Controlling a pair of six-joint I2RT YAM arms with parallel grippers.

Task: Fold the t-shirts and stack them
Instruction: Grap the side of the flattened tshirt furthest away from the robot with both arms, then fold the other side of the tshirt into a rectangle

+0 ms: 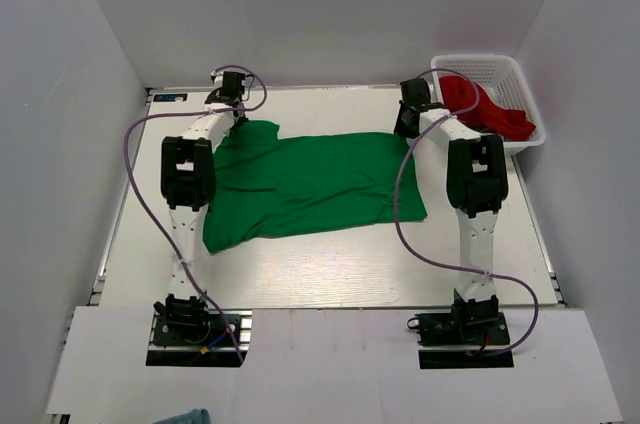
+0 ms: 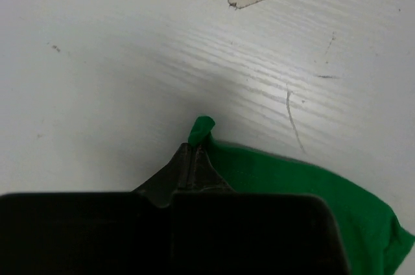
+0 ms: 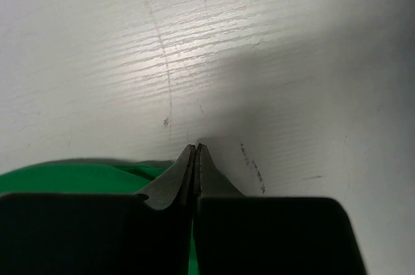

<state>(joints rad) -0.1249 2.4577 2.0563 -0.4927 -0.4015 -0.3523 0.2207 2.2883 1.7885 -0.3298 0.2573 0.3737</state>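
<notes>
The green t-shirt point(image 1: 310, 184) lies spread out on the white worktop point(image 1: 330, 264) between the two arms, wrinkled, with one sleeve reaching toward the far left. The left gripper point(image 1: 237, 116) is down at that far-left corner. In its wrist view the left gripper point(image 2: 194, 148) is clenched on the cloth, and a small tuft of the green t-shirt point(image 2: 292, 184) pokes up past the fingertips. The right gripper point(image 1: 405, 129) sits at the shirt's far-right corner. Its wrist view shows the right gripper point(image 3: 196, 148) pressed fully closed at the fabric's edge, green cloth point(image 3: 78, 178) beside and under it. I cannot tell whether any cloth is caught. The red t-shirt point(image 1: 487, 109) is bunched in a white basket point(image 1: 478, 59) at the far right corner.
</notes>
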